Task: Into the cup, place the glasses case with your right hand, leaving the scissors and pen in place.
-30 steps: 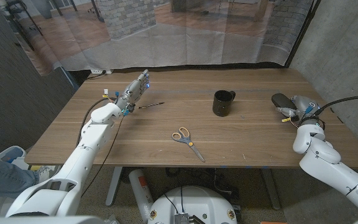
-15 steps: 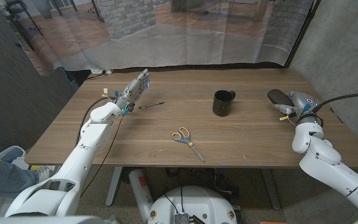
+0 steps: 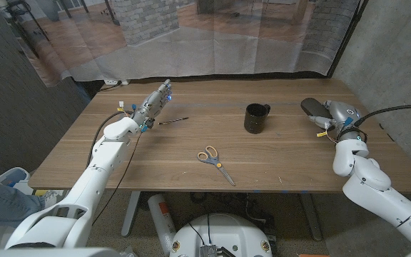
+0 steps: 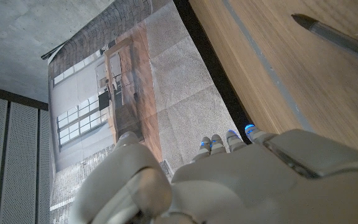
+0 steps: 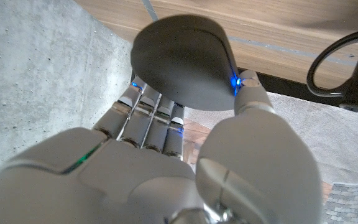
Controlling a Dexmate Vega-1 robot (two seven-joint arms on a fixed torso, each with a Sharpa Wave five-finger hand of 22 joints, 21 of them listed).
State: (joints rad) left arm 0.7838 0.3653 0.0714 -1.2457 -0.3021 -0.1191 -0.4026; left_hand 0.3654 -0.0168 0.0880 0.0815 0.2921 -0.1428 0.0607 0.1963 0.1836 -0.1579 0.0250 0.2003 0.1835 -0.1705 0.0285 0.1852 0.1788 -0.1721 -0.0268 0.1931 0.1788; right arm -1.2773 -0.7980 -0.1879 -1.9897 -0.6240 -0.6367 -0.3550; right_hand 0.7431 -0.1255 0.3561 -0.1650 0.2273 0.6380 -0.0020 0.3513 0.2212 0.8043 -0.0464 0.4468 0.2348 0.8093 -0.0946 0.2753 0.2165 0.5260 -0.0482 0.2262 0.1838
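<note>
1. Moving toward the cup (image 3: 257,118), the right hand (image 3: 337,114) has carried the glasses case (image 3: 312,108) left above the desk (image 3: 191,175).
2. Fingers and thumb clasp the case.
3. Left hand (image 3: 154,104) hovers with fingers extended, holding nothing.

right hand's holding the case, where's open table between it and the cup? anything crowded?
Bare wood lies between the cup and the right hand gripping the glasses case. The front right, beyond the scissors, is also free. Busiest: the far left, where the pen lies by the left hand.

no readable text, labels or signs
</note>
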